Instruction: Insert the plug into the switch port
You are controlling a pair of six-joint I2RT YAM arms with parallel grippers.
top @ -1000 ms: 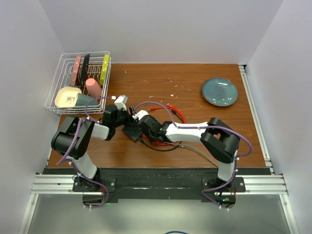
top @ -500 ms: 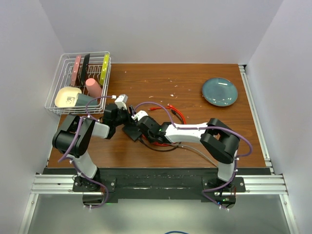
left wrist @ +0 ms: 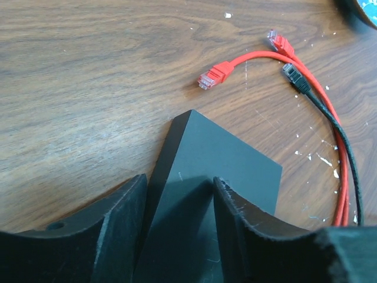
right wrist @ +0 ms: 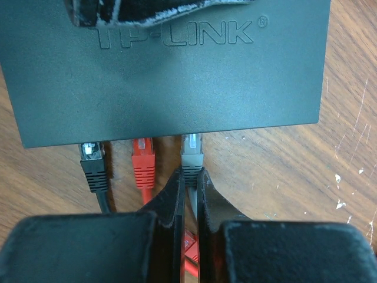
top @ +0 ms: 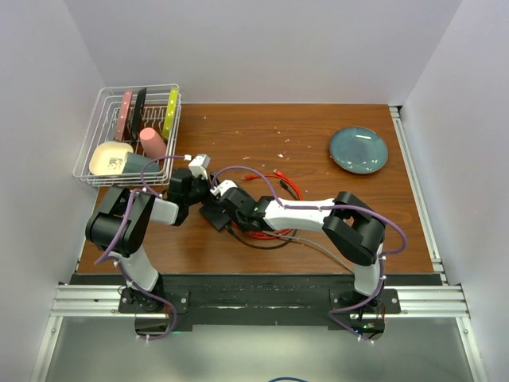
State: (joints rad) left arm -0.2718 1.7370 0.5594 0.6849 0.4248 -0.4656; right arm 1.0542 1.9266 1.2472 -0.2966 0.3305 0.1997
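Seating the grey plug (right wrist: 191, 154), pinched in the right gripper (right wrist: 191, 174), at the switch port (right wrist: 191, 137) beside the red plug (right wrist: 142, 162), left gripper (left wrist: 178, 184) straddling the switch (left wrist: 227, 171), clamped or not unclear; then, likely, pushing straight home.

Left pincer (left wrist: 178, 186) and right pincer (right wrist: 189, 177) are scuffed matte black; white-and-black arms (top: 298, 213) carry purple cables (top: 238, 170).

The one legible marking is the brand name "TP-LINK" (right wrist: 177, 36), moulded in capitals of the same dark colour into the top face of the flat black box (right wrist: 177, 88). It runs parallel to the box's edge holding the grey plug (right wrist: 191, 156) and ends in a small circled registered mark. The tops of its first letters are hidden.
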